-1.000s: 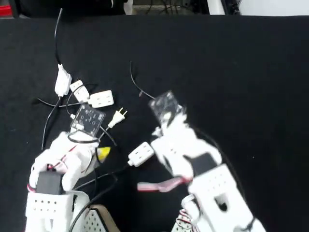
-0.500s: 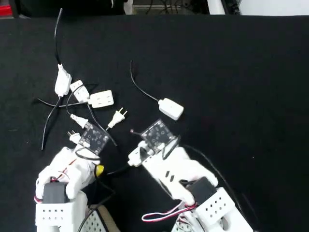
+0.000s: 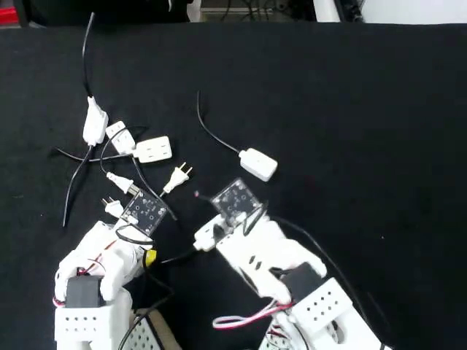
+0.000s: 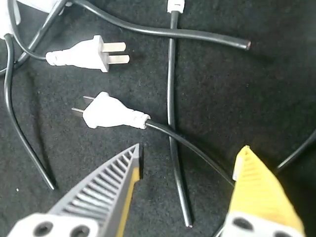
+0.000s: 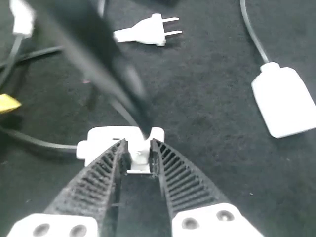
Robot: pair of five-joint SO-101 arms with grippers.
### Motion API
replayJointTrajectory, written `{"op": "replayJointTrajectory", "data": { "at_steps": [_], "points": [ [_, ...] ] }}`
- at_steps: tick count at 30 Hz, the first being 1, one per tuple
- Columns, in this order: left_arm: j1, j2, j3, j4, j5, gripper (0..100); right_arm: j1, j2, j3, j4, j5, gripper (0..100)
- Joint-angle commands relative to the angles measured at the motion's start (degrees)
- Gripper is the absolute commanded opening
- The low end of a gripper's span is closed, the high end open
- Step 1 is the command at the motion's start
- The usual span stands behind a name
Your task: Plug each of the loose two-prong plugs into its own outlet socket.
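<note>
Before spread left fingers (image 4: pixel 106 180): plug (image 4: pixel 111 112) crosswise, prongs far-left; right fingers (image 5: pixel 101 173) clamp black cord above outlet socket (image 5: pixel 101 140).

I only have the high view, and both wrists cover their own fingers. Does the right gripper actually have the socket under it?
Observer: Yes. The right gripper is shut on a black cord above the outlet socket.
Operator: And the left one, is it holding anything?
Observer: No. The left gripper is open and empty. A two-prong plug lies just ahead of it, untouched.
Operator: Is there another plug nearby on that side?
Observer: Yes. A second plug, with flat blades, lies just past the first, and its prongs point the opposite way.
</note>
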Motion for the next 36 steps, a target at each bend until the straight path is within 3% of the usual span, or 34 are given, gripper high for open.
{"op": "replayJointTrajectory", "data": {
  "at_steps": [1, 24, 28, 32, 36],
  "points": [
    [-0.5, -0.2, -0.3, 0.4, -0.4, 30, 3.1, 4.1, -1.6, -3.7, 0.7, 1.1],
    [1.0, -0.2, -0.7, 0.4, 0.0, 30, -0.9, 9.7, -0.6, -4.7, 1.3, 1.3],
    [4.9, -0.2, -0.7, 0.5, 3.6, 30, -1.5, 9.7, -1.5, -2.1, 1.4, 2.7],
    [5.5, -0.2, -1.9, 0.4, 6.2, 30, -5.5, 9.7, -1.8, 0.9, 1.0, 5.0],
    [5.8, -0.2, -3.6, 0.1, 10.2, 30, -5.0, 9.6, -2.0, 1.1, 1.0, 4.1]
  ]
}}
